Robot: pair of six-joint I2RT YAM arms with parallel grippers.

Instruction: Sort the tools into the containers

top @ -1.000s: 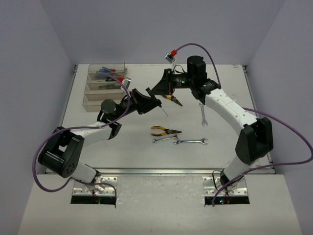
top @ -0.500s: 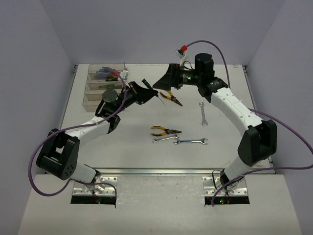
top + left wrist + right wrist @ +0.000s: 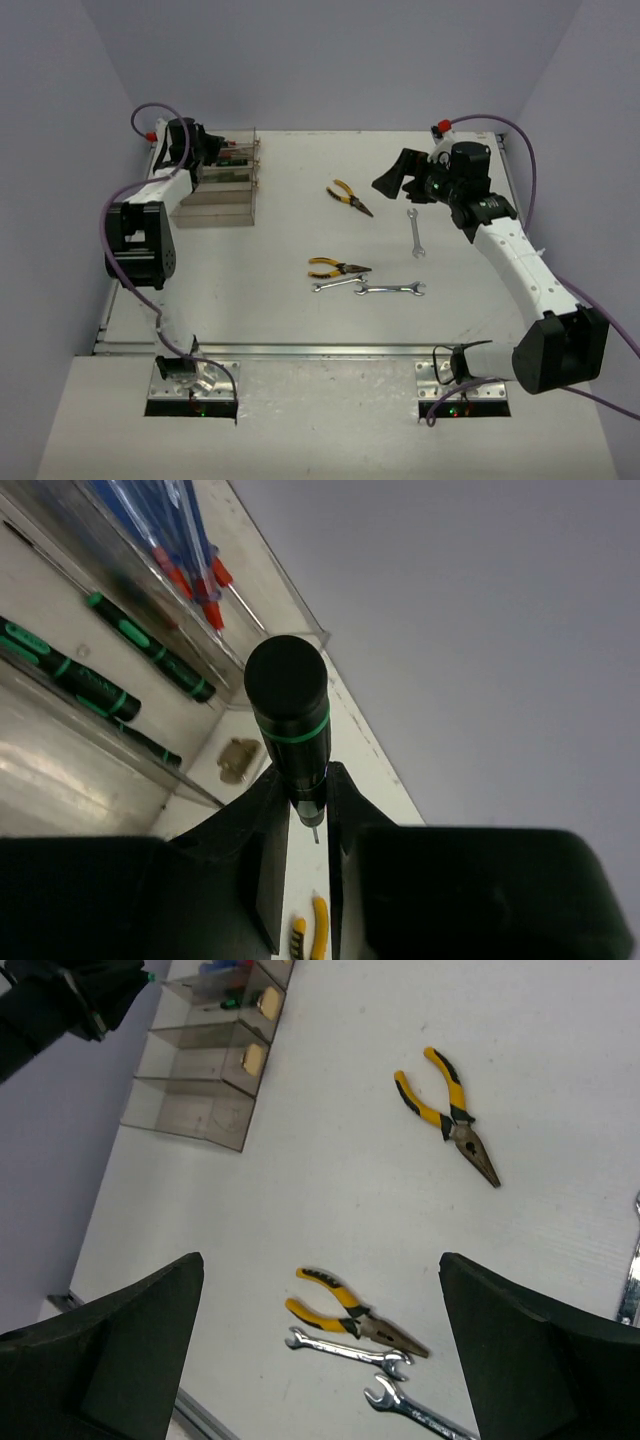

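My left gripper [image 3: 305, 792] is shut on a black screwdriver with green rings [image 3: 290, 715], held above the containers [image 3: 215, 190] at the far left [image 3: 205, 150]. One bin holds blue and red screwdrivers [image 3: 190, 555], the one beside it black-green ones [image 3: 105, 670]. My right gripper [image 3: 320, 1260] hangs open and empty over the right side of the table [image 3: 395, 183]. On the table lie two yellow-handled pliers [image 3: 350, 197] [image 3: 338, 268] and three silver wrenches [image 3: 416, 233] [image 3: 338, 285] [image 3: 390, 289].
The stepped row of clear bins [image 3: 200, 1090] sits by the table's far-left corner, next to the side wall. The left arm's purple cable [image 3: 150, 110] loops above the bins. A metal rail [image 3: 320, 350] runs along the table's near edge.
My left arm swung from the table's middle out to the bins at far left, carrying the screwdriver. My right gripper opened wide and drew back to the right.
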